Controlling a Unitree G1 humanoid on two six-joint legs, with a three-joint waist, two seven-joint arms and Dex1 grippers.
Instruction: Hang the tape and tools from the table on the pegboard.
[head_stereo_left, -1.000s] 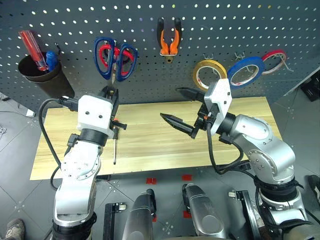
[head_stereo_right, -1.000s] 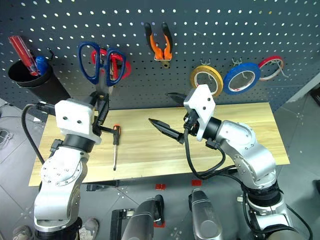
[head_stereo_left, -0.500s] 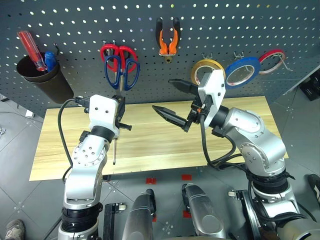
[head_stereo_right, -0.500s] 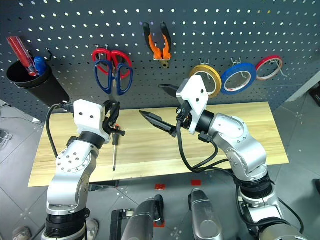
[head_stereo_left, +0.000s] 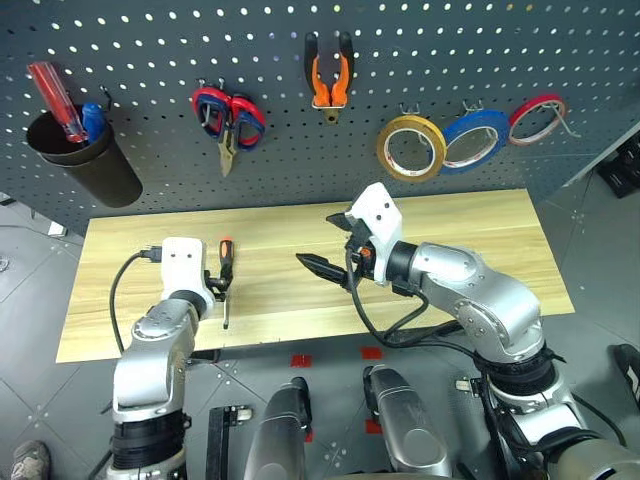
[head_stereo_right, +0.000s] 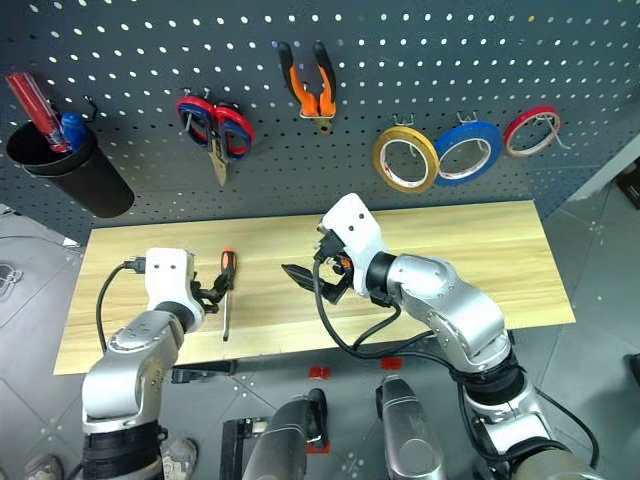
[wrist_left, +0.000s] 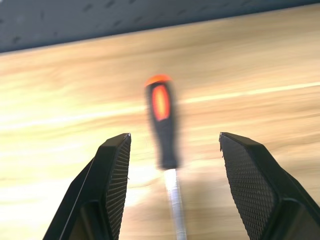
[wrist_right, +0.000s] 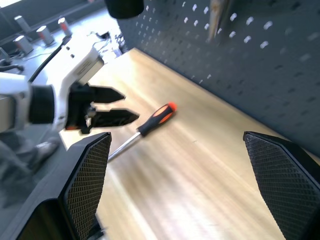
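**A:** On the desk (head_stereo_left: 420, 215), near its left end, lies the last loose piece: the slim screwdriver (head_stereo_left: 225, 275), black-and-orange handle toward the pegboard (head_stereo_left: 150, 60), bare shaft toward the near edge.

**B:** And the others?

**A:** Already up. The pliers (head_stereo_left: 330, 80) hang at the middle of the board, the scissors (head_stereo_left: 228, 112) to their left, the blue tape (head_stereo_left: 473, 140) on a hook between a yellow roll (head_stereo_left: 411, 147) and a red roll (head_stereo_left: 537, 117).

**B:** What are the arms doing?

**A:** The left tool (wrist_left: 172, 170) sits low over the screwdriver with its fingers spread, one on each side of the spot where handle meets shaft, holding nothing. The right tool (head_stereo_left: 325, 245) hovers above the middle of the desk, spread wide and empty.

**B:** How will that driver handle?

**A:** Light and rigid, I'd judge, with no give. The shaft looks smooth and thin, likely to slip or roll between the fingers. The handle is thicker and probably grippier, so take it there, across its middle.

**B:** Any risk?

**A:** It's round, so a nudge from one finger before the other closes could roll it away. A grip too near the shaft end would leave the heavier handle tipping as it lifts.
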